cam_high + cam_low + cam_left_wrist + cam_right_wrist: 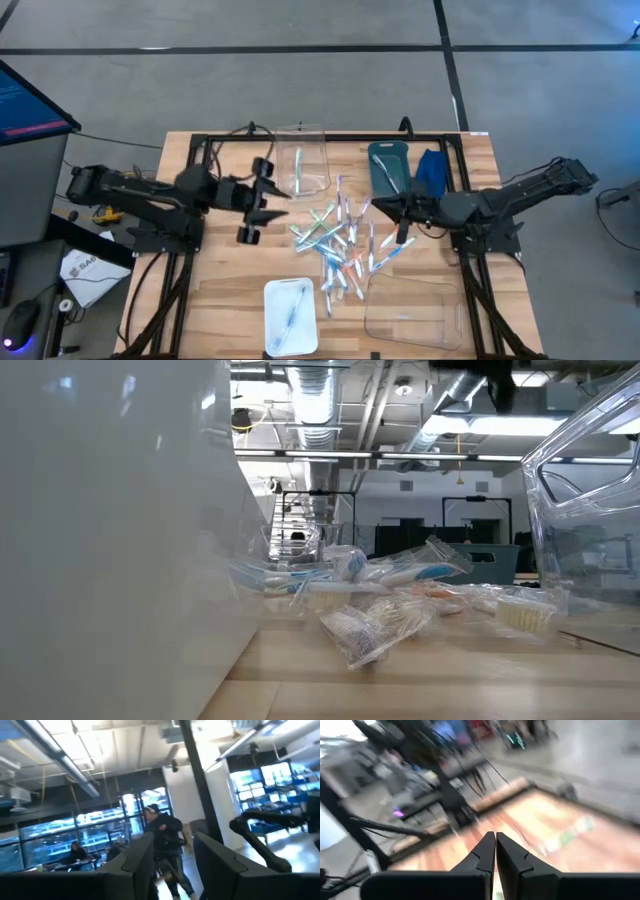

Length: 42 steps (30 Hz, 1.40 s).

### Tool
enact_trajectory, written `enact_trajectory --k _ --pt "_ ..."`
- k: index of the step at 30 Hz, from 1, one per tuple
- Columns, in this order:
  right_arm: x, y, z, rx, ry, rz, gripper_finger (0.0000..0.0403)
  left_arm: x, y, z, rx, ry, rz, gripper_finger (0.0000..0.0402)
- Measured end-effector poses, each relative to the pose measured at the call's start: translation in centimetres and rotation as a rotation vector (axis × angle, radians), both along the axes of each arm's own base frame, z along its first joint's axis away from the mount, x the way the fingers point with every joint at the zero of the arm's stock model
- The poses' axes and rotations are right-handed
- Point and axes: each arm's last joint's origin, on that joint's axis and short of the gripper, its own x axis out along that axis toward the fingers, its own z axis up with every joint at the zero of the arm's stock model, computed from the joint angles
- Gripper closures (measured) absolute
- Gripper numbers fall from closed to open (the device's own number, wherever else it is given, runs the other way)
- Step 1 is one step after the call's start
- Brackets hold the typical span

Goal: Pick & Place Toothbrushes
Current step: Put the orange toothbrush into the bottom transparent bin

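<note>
The toothbrushes (338, 242) lie in a loose heap of wrapped sticks on the middle of the wooden table, and the low view shows the heap (400, 595) lying flat on the boards. My left gripper (272, 200) hovers left of the heap, between the clear bin and the table's middle. It is open, and its left wrist view (172, 840) looks level into the room. My right gripper (382, 207) sits at the heap's right edge. Its fingers are shut (495, 837), with nothing showing between the tips.
A clear bin (303, 165) at the far edge holds a toothbrush. A white tray (290, 318) at the near edge holds one too. A teal tray (388, 168) and a folded blue cloth (432, 170) lie far right. A clear tray (415, 310) sits near right. People show in the room behind.
</note>
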Motion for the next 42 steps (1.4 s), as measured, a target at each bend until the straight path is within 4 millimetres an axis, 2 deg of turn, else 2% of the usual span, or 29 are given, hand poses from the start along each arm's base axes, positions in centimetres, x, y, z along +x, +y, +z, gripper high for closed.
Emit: enact_trajectory --k 8,17,24,29,35,42 --pt "-1.2 -0.4 -3.2 0.229 0.227 -0.144 0.0393 -1.9 1.1 -0.8 -0.028 0.021 0.073 0.0266" --pt "-2.6 -0.5 -5.5 0.425 0.469 -0.184 0.0393 -4.4 1.2 -0.9 -0.058 -0.012 0.075 0.0266" --pt "-3.0 -0.2 -6.5 0.580 0.605 -0.177 0.0393 -4.6 1.2 -0.8 -0.077 -0.010 0.065 0.0266" --pt "-2.8 -0.1 -6.9 0.584 0.632 -0.192 0.0393 -4.5 1.2 -0.9 -0.077 -0.007 0.065 0.0266" --pt "-1.9 0.2 -8.4 0.538 0.733 -0.206 0.0393 -4.5 1.2 -1.0 -0.076 0.001 0.065 0.0266" --pt "-1.4 0.5 -9.5 0.350 0.919 0.012 0.0393 -4.5 1.2 -1.0 -0.076 0.005 0.065 0.0266"
